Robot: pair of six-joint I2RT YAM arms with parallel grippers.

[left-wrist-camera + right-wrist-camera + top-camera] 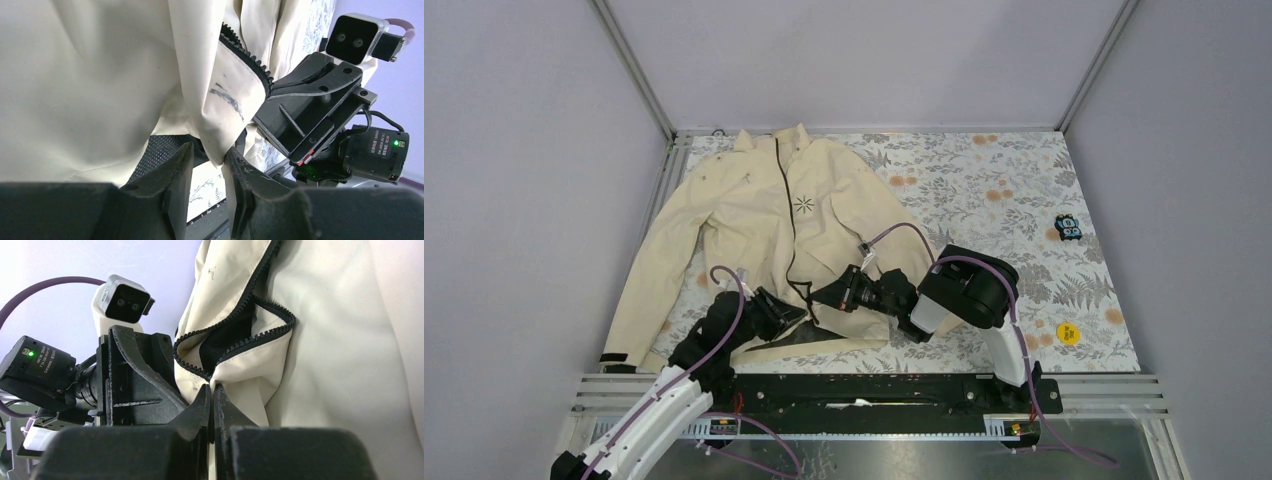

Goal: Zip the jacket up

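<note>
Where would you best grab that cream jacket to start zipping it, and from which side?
At the bottom hem, right beside the zipper teeth, coming from the near table edge. The jacket lies flat, collar far away, teeth gaping at the hem, so those corners lie nearest. The right end effector pinches one.

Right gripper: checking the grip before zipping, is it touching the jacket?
Touching. Right wrist view shows the right gripper with jaws shut on the jacket at its lower front edge.

The jacket [754, 215] is matt cream cloth.
</note>
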